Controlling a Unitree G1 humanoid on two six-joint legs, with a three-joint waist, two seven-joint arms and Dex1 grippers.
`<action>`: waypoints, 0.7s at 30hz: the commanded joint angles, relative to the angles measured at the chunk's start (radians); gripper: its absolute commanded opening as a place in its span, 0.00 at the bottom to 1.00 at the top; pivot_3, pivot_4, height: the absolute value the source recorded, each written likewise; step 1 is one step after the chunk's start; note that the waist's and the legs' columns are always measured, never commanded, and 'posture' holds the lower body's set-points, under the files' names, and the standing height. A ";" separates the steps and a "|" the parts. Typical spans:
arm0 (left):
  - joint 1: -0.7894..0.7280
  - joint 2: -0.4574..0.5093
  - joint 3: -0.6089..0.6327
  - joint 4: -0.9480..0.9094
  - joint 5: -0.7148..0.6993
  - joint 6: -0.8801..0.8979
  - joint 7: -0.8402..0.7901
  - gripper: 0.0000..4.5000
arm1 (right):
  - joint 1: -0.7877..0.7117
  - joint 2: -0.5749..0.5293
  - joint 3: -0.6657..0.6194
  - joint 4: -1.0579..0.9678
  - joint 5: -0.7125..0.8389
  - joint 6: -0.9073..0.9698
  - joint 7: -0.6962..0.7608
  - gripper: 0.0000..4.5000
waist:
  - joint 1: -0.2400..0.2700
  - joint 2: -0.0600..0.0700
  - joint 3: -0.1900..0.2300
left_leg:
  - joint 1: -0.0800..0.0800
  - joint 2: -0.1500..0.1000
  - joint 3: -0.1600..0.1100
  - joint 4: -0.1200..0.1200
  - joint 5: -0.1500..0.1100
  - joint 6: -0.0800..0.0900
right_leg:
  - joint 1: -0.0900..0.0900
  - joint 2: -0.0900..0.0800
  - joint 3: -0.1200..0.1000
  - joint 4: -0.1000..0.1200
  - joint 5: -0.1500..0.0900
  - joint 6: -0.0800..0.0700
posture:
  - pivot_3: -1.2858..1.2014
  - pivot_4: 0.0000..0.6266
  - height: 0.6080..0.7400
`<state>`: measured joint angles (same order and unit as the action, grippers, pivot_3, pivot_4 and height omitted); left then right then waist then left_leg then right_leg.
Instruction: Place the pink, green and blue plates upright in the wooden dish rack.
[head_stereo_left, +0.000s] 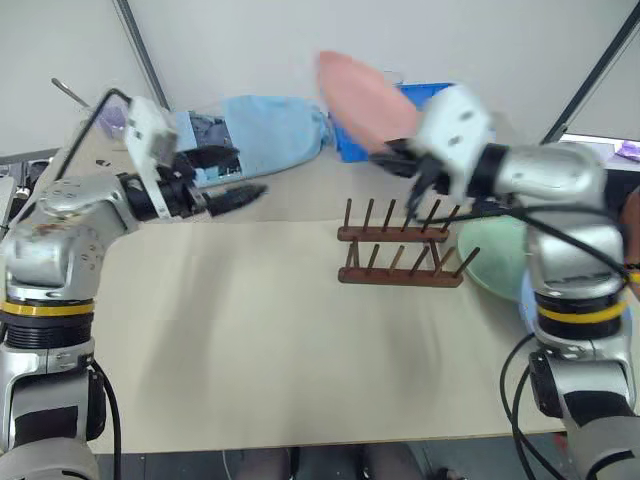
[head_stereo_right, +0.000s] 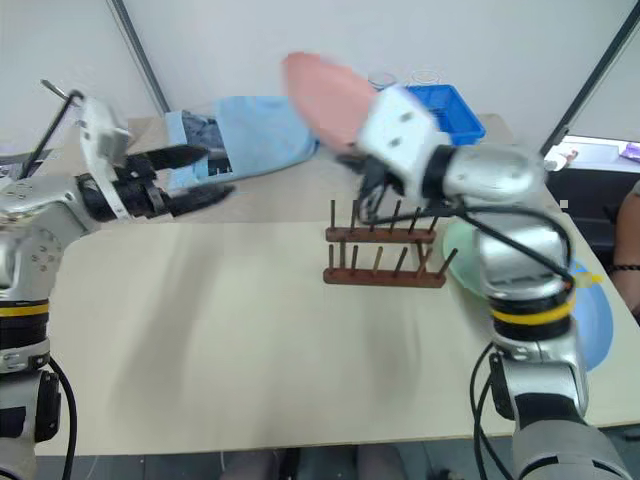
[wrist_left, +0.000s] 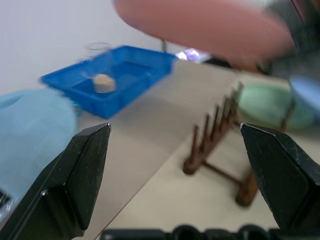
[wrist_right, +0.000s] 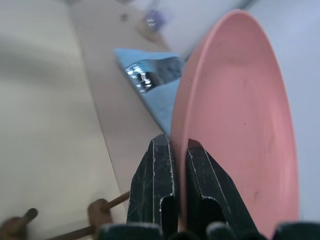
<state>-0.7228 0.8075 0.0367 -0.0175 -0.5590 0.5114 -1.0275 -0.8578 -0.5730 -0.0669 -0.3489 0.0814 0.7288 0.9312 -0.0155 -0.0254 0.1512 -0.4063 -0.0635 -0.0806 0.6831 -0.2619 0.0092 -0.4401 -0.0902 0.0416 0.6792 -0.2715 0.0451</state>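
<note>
The right gripper (wrist_right: 179, 165), clamped on the pale pink round plastic plate (wrist_right: 240, 120) above the dark wooden peg rack (head_stereo_left: 400, 250), should lower it on edge between pegs; the left gripper (wrist_left: 180, 170) gapes empty.

A big, flat, pale beige table (head_stereo_left: 250, 350) stands in front of a plain white wall (head_stereo_left: 260, 40). Two thin dark grey poles (head_stereo_left: 140, 50) lean across the wall behind the table, one at each end. Past the table's far right corner, something bright (head_stereo_left: 600, 125) shines.
</note>
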 joint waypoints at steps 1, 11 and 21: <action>0.000 0.001 -0.069 -0.057 0.072 -0.149 -0.123 0.99 | -0.009 0.040 -0.253 -0.189 0.204 0.356 -0.072 0.00 | 0.000 0.000 0.000 | 0.000 0.000 0.000 0.000 0.000 0.001 | 0.000 0.000 0.000 0.000 0.000 0.000 | 0.52 0.24 1.00; -0.057 -0.097 -0.128 -0.037 0.075 -0.214 -0.252 0.99 | 0.044 0.233 -0.755 -0.428 0.500 0.886 -0.237 0.00 | 0.000 0.000 0.000 | 0.002 0.000 0.001 0.000 -0.005 0.012 | 0.001 0.000 0.001 0.003 0.000 0.000 | 0.52 0.24 1.00; -0.068 -0.147 -0.123 -0.041 0.048 -0.199 -0.326 0.99 | 0.165 0.159 -0.859 -0.317 0.781 0.886 -0.414 0.00 | -0.003 0.000 0.000 | 0.002 -0.002 0.002 0.001 -0.004 0.014 | 0.001 -0.001 0.001 0.004 0.000 0.000 | 0.52 0.24 1.00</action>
<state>-0.7705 0.6583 -0.1017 -0.0361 -0.4892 0.3086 -1.3366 -0.6934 -0.3873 -0.9012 -0.6751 0.8003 1.6073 0.5363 -0.0181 -0.0250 0.1509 -0.4043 -0.0655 -0.0788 0.6838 -0.2656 0.0228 -0.4391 -0.0913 0.0422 0.6835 -0.2714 0.0452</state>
